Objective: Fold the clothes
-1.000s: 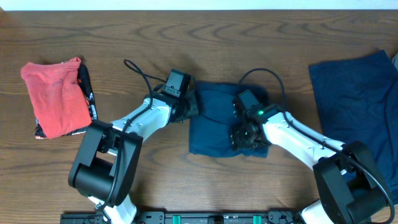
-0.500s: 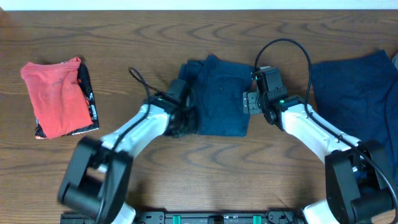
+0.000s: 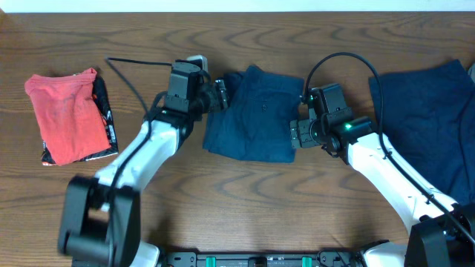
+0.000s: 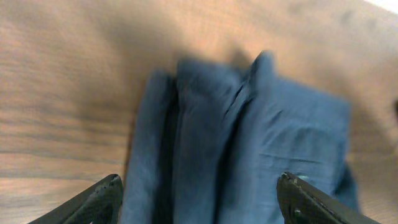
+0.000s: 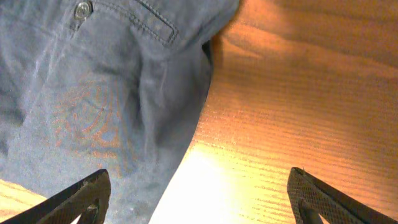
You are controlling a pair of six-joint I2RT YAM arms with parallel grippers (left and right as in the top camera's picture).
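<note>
Directions are read on the overhead view, 12 o'clock being the far edge of the bench (image 3: 223, 200). The folded navy garment (image 3: 252, 119) lies at bench centre as a compact, roughly square packet with no clear long axis. The left tool (image 3: 220, 95) stands at the packet's 10 o'clock corner, so the cloth lies toward 4 o'clock from it. In its wrist view the fingers are spread wide with nothing between them but the garment lying ahead, and I see no grip on the cloth. The right tool (image 3: 296, 135) stands just beside the packet's 4 o'clock edge. Its wrist view shows both fingers wide apart over the garment's border and bare wood, and it holds nothing. A spread navy garment (image 3: 423, 126) lies flat at 3 o'clock from the right tool. Its long axis runs roughly 12 to 6, and part of it passes beyond the right edge of the picture. A folded red cloth (image 3: 67, 115) sits at the 9 o'clock end, well apart from both arms. In my judgement the centre packet is next and the spread piece can wait. The right arm is plainly the nearer, while the left would have to cross over the packet to reach it.
</note>
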